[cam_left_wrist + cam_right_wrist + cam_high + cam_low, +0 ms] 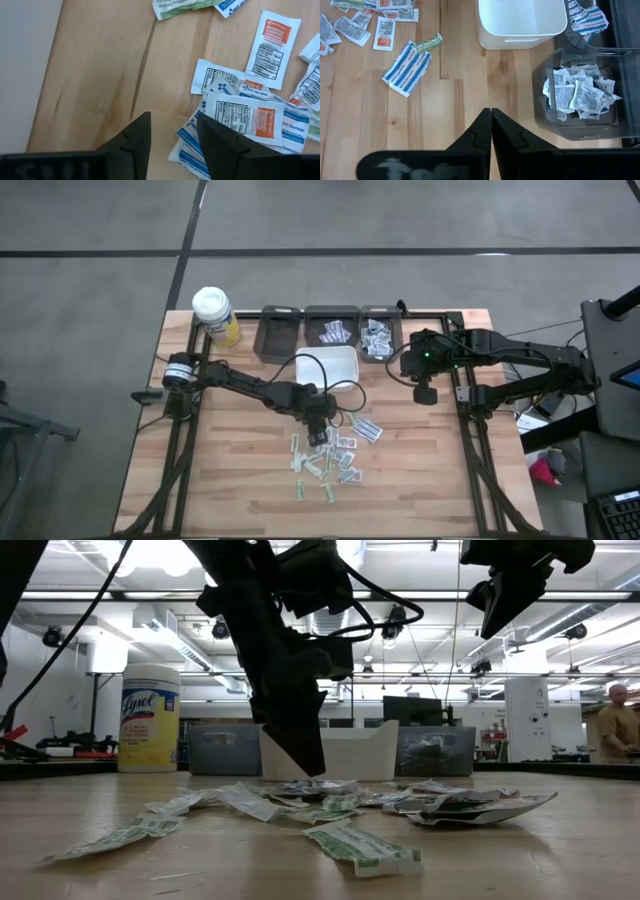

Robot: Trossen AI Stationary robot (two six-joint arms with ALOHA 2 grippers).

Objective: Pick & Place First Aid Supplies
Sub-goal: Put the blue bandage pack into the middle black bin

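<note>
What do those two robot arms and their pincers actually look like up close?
Both arms are dark, slim and jointed. Black cables loop off the left arm, and a silver-grey cylinder sits at its base. The right arm shows a small green light. Each pincer, left and right, has two matte black, wedge-shaped fingers.

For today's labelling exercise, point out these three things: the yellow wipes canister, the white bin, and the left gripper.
yellow wipes canister [214, 314], high view, on its white cap.
white bin [520, 20], right wrist view, on its bare inner floor.
left gripper [172, 142], left wrist view, midway between its open fingertips.
</note>
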